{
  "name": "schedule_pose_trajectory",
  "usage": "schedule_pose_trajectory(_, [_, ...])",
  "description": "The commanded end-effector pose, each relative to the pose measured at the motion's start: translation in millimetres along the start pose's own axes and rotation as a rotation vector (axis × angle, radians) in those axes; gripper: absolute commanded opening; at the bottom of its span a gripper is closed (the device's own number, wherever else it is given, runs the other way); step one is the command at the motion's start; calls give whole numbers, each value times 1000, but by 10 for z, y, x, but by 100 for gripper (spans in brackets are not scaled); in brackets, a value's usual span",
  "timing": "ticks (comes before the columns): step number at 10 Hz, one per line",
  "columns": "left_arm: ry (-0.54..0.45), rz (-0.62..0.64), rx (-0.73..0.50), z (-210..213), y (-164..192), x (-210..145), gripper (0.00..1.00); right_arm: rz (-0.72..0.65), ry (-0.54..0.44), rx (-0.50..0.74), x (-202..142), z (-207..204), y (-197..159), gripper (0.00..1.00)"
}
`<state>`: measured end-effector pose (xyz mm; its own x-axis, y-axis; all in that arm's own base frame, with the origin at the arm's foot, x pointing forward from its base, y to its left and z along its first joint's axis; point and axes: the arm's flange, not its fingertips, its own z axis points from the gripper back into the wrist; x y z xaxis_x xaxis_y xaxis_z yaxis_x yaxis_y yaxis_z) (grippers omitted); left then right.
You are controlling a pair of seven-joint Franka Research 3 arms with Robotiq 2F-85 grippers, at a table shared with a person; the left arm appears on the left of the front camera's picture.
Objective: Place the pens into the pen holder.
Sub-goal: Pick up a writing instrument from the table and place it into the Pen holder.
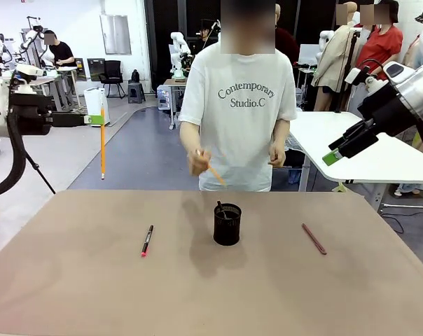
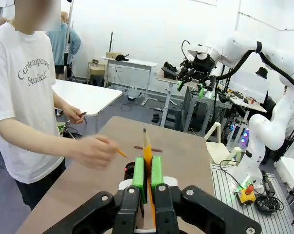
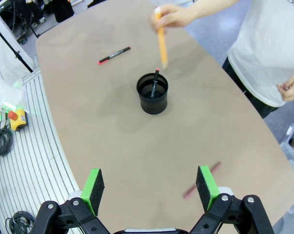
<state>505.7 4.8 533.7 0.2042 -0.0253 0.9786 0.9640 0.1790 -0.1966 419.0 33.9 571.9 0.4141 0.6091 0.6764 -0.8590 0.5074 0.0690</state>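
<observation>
Pencil [image 1: 102, 150] clamped in left pincer [image 2: 148, 165]; right pincer [image 3: 149, 171] agape, empty; shirt [image 1: 239, 119] reads "Contemporary Studio.C".

The front view sits low at the robot's edge of the brown worktop [image 1: 316, 294] and faces level across it at the person standing at the far edge. The black wire-mesh cylinder pen holder [image 1: 227, 224] lies at mid-distance. The left wrist view looks almost level from beyond the worktop's left end, along the left claw [image 2: 147, 162]. The yellow-orange pencil [image 2: 147, 146] clamped in that claw stands close in the foreground. The right wrist view hangs high and is tilted steeply down past the right claw [image 3: 150, 178], spread at the bottom edge. All three share the worktop's middle and the person's hand [image 3: 170, 14] over it.
</observation>
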Motion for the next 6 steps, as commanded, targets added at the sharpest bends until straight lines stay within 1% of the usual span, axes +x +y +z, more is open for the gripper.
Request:
schedule_pose_trajectory(1, [9,10,0,-3,0,27,0,-9,-20,12,14,7,3,100])
schedule_pose_trajectory(6, [9,10,0,-3,0,27,0,-9,-20,12,14,7,3,100])
